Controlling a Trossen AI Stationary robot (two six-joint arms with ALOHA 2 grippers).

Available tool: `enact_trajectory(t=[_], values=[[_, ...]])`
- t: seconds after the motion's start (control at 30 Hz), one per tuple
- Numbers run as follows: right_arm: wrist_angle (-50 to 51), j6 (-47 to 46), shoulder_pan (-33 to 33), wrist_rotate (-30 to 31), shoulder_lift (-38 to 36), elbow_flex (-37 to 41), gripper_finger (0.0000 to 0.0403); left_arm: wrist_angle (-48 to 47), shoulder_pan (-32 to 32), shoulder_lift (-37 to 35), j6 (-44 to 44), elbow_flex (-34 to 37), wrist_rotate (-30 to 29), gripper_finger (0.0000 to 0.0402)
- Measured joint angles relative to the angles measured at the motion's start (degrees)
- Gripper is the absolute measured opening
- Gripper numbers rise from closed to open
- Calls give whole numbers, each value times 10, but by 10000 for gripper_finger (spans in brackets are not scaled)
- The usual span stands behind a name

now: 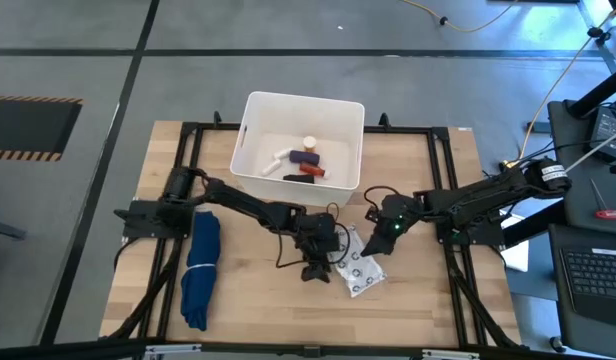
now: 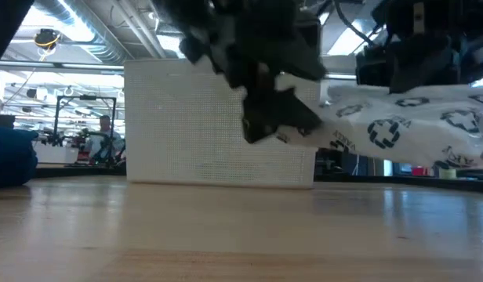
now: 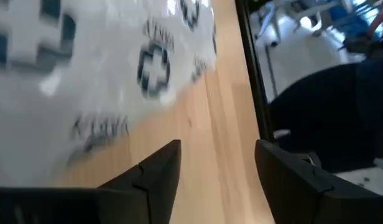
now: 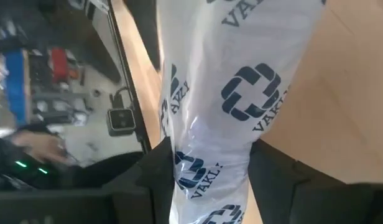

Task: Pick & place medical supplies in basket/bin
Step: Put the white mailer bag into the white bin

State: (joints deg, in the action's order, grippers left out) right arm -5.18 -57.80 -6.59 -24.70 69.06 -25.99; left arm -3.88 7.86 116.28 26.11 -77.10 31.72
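The white tub [image 1: 250, 140] is the landmark. On its near side, a printed plastic pouch [image 1: 362, 270] is held up clear of the wooden table [image 1: 428, 190], its long axis running diagonally up toward the tub. The right gripper [image 4: 204, 180] pinches the pouch's right long side near its middle between its fingers — the film passes straight through them. The left gripper [image 3: 216, 180], just beside the pouch's other flank, stands with its fingers spread and empty, bare wood between them. The right arm is therefore the one placed to carry it; the tub lies just beyond, already holding a few small supplies [image 1: 306, 160].
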Motion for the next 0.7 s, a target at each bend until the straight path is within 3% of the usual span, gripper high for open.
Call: enact_trajectory(t=[0.2, 0.4, 0.57, 0.7], values=[[177, 101, 0, 27, 0, -98, 164, -107, 9, -83, -1, 0, -15, 197], [291, 166, 0, 49, 1, -211, 164, -168, 21, -173, -3, 0, -95, 196], [353, 223, 0, 61, 0, -343, 164, -207, 40, -256, -17, 0, -205, 196], [405, 295, 0, 148, 0, -461, 164, -234, 60, -318, -41, 0, -329, 196]])
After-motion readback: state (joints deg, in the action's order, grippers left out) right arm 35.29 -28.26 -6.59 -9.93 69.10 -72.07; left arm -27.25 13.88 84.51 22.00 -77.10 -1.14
